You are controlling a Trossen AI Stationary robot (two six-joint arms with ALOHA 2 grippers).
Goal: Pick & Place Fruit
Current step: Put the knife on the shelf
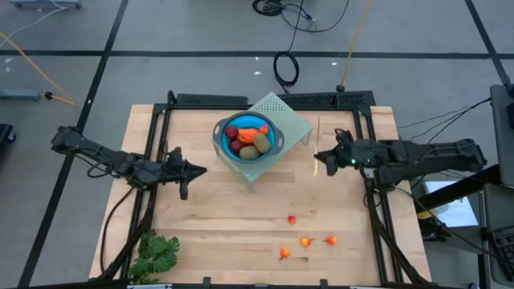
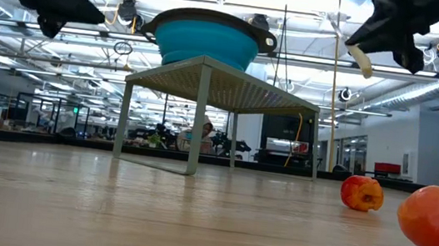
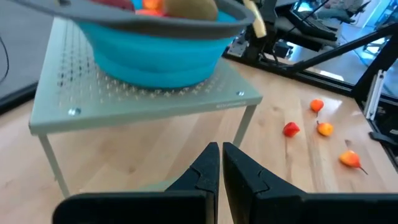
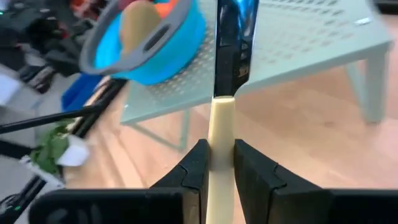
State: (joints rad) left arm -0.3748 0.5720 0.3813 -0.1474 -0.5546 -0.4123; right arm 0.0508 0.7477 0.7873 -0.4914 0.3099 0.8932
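The right gripper (image 4: 217, 163), clamped on a pale stick (image 4: 219, 155), should carry it level over the bowl (image 1: 246, 138); the left gripper (image 3: 220, 163) waits closed.

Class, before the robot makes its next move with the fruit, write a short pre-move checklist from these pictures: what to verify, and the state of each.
1. Right gripper holds something firmly: ok, shut on the pale yellow stick, raised above the table.
2. What it holds is fruit: not ok, it is the stick.
3. Left gripper free to pick: ok, shut and empty, in the air beside the rack.
4. Blue bowl steady on the rack: ok, sitting level with fruit inside.
5. Fruit left on the table: not ok, four small orange-red pieces lie loose.
6. Room in the bowl for them: cannot tell.
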